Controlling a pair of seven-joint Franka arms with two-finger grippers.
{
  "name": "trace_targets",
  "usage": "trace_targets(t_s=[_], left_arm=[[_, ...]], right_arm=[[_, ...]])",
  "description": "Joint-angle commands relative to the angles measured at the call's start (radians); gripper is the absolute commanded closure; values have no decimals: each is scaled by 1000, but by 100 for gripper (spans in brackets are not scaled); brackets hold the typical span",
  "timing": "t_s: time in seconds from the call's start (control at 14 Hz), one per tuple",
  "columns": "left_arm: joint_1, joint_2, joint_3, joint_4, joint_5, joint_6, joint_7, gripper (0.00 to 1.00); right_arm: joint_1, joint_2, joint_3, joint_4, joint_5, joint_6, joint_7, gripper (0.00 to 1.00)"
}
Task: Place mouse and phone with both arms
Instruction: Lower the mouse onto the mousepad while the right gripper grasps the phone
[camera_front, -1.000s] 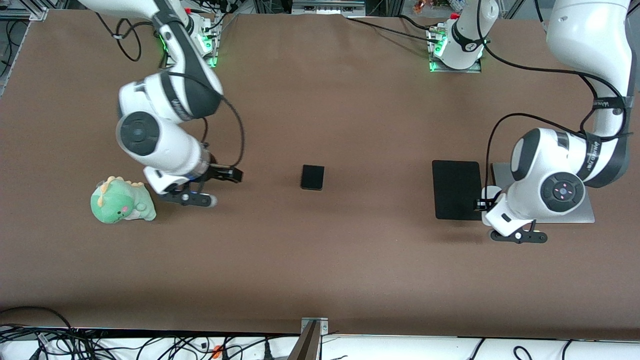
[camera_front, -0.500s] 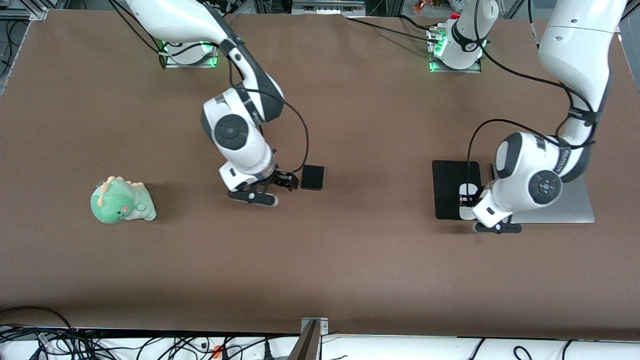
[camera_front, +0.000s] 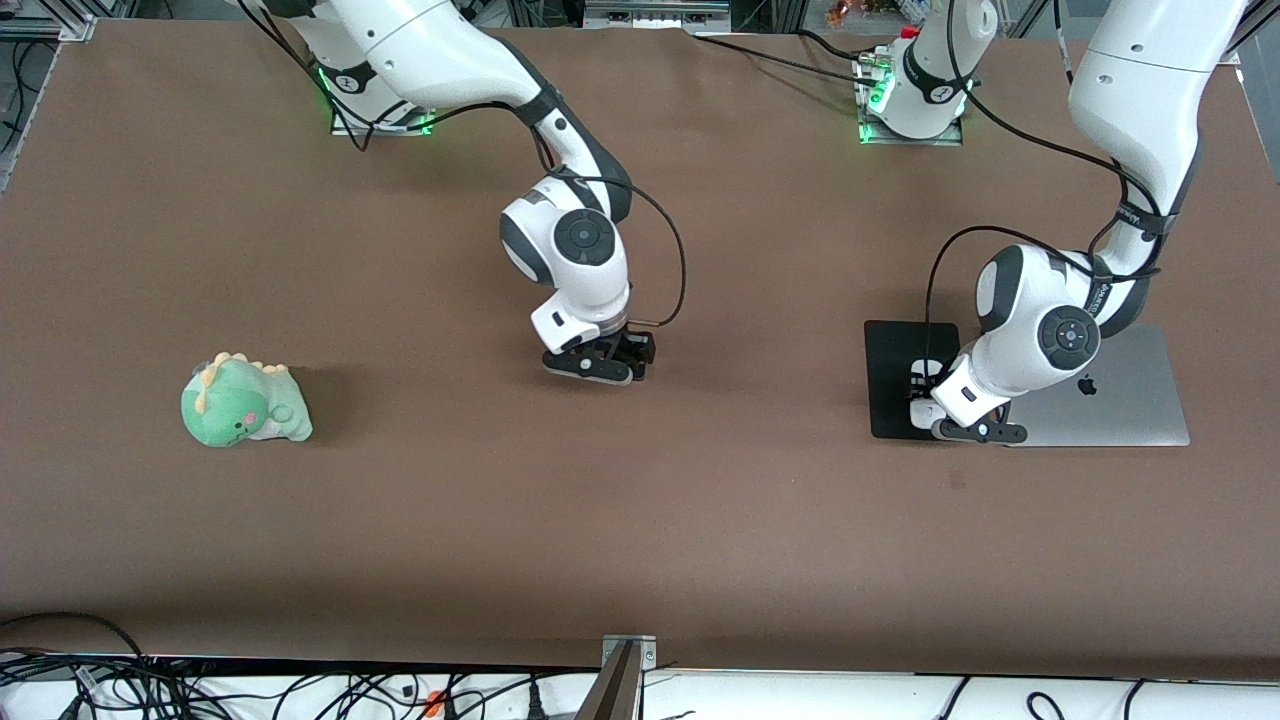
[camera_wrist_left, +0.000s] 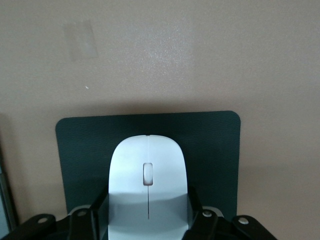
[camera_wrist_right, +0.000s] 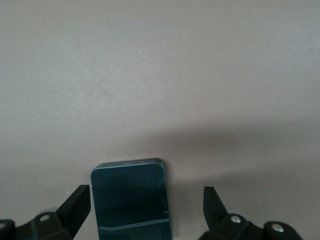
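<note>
Left wrist view — mouse (camera_wrist_left: 148, 185) between hand (camera_wrist_left: 148, 220) fingers (camera_wrist_left: 95, 212)

A glossy smooth mouse (camera_wrist_left: 148, 185) was seen on a matt, fine-grained mat (camera_wrist_left: 210, 150); the phone (camera_wrist_right: 131, 200) looked glassy.

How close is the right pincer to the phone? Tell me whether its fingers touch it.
Apart. The right wrist view shows the right pincer open astride the phone, with bare table visible between each of its fingers and the phone's edges.

Green plush dinosaur (camera_front: 244, 403); black mat (camera_front: 900, 378); silver laptop (camera_front: 1120, 395).
</note>
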Motion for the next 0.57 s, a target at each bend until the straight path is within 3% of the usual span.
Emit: trace_targets(t_s=[0.0,0.43,0.5], left_arm=[[7,-37,-7,-41,-17,12,30,64],[3,-33,-9,-40,-18,12,30,58],[3,-33,-9,-41,-18,12,30,50]], right_arm=[[30,12,-25,1,-31,28,25,0],[75,57,-59,3,-53,103,55,0],[76,65,-59,3,-53,112,55,0]])
